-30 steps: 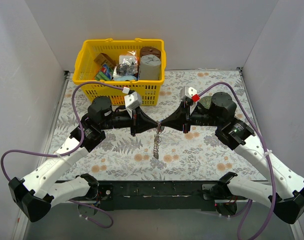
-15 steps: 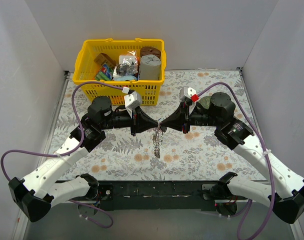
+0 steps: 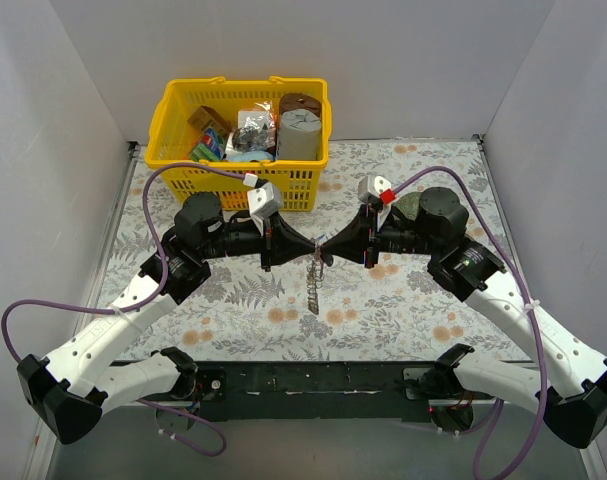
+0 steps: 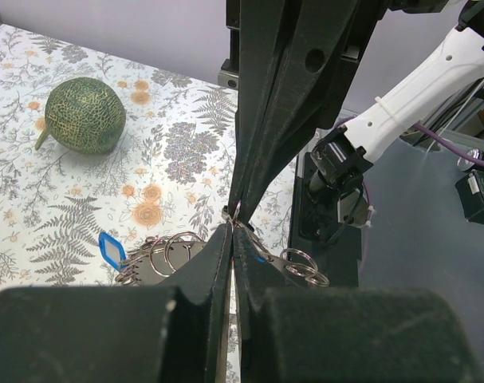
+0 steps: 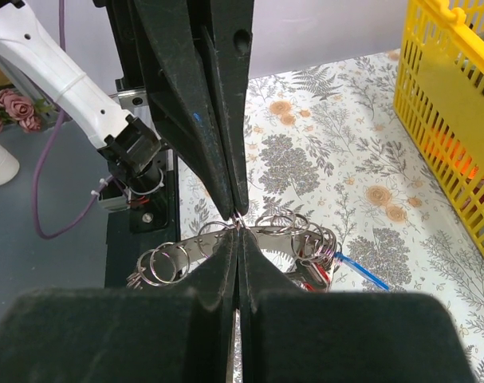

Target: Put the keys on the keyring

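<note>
The basket [image 3: 173, 130] sits back left on the tabletop [image 3: 403, 320]; left tool [image 3: 305, 248] and right tool [image 3: 331, 246] meet tip to tip mid-tabletop, the keyring [image 3: 314, 280] below their tips

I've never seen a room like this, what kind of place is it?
Probably a robot testing booth: plain white walls, two robot arms bolted to a flowery table, and a yellow basket of odds and ends.
</note>
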`<state>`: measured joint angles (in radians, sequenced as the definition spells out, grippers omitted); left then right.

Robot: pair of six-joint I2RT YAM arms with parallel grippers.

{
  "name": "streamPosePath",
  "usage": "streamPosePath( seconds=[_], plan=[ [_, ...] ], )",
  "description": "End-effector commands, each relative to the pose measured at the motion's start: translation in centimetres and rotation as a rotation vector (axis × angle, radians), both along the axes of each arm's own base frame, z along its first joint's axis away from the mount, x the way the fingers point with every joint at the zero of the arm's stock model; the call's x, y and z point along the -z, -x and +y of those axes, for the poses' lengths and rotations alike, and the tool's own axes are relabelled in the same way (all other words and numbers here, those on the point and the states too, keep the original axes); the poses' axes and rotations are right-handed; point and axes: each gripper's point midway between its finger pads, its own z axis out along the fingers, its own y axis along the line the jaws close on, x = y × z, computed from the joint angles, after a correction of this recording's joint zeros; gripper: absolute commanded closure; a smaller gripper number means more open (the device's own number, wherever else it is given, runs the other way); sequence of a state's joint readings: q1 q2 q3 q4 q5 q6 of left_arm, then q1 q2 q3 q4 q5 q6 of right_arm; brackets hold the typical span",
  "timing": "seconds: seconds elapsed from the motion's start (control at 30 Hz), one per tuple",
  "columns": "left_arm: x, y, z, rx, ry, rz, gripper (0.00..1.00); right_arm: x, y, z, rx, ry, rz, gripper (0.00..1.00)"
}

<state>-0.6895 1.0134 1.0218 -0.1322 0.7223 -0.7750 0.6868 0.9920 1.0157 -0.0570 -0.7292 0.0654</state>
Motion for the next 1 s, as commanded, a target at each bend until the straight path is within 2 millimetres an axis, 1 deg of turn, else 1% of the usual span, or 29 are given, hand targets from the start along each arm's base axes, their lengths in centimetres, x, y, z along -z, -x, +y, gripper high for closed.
streamPosePath(
  seconds=[0.0,0.03,0.13,0.27,0.43,0.47,0.67,0.7,0.73,0.87,0.9,0.97],
  plan=[
    [-2.8,1.3,0.4,0.035,0.071,-0.092,1.0,-0.8,-0.6,-0.3,0.053,-0.03,-0.023,0.99],
    [-2.8,1.3,0.5,0.038,0.072,-0.099,1.0,-0.3,-1.0,-0.3,0.067,-0.022,-0.011,0.99],
    [-2.8,1.6,0.6,0.05,0.074,-0.103,1.0,-0.1,-1.0,-0.4,0.074,-0.022,0.002,0.99],
    [-3.0,2.1,0.7,0.062,0.085,-0.113,1.0,0.7,-1.3,-0.5,0.084,-0.012,0.019,0.99],
    [-3.3,2.4,0.9,0.067,0.099,-0.129,1.0,1.5,-1.2,-0.6,0.073,-0.002,0.039,0.99],
    [-3.3,2.5,0.9,0.07,0.099,-0.129,1.0,1.1,-1.2,-0.5,0.067,-0.017,0.023,0.99],
    [-3.5,2.5,1.0,0.064,0.117,-0.131,1.0,1.7,-0.4,-0.2,0.009,-0.023,0.026,0.99],
    [-3.9,2.5,1.0,0.064,0.134,-0.146,1.0,1.8,-0.2,-0.1,-0.01,-0.023,0.031,0.99],
    [-3.9,2.6,1.0,0.064,0.137,-0.147,1.0,1.8,-0.1,-0.1,-0.018,-0.024,0.031,0.99],
    [-4.0,2.6,1.1,0.06,0.144,-0.15,1.0,1.5,-0.1,-0.3,-0.012,-0.03,0.008,0.99],
    [-4.0,2.5,1.1,0.055,0.144,-0.149,1.0,1.2,-0.2,-0.5,0.008,-0.033,-0.002,0.86],
    [-3.9,2.6,1.1,0.057,0.143,-0.148,1.0,0.9,-0.3,-0.7,0.024,-0.032,-0.027,0.67]
  ],
)
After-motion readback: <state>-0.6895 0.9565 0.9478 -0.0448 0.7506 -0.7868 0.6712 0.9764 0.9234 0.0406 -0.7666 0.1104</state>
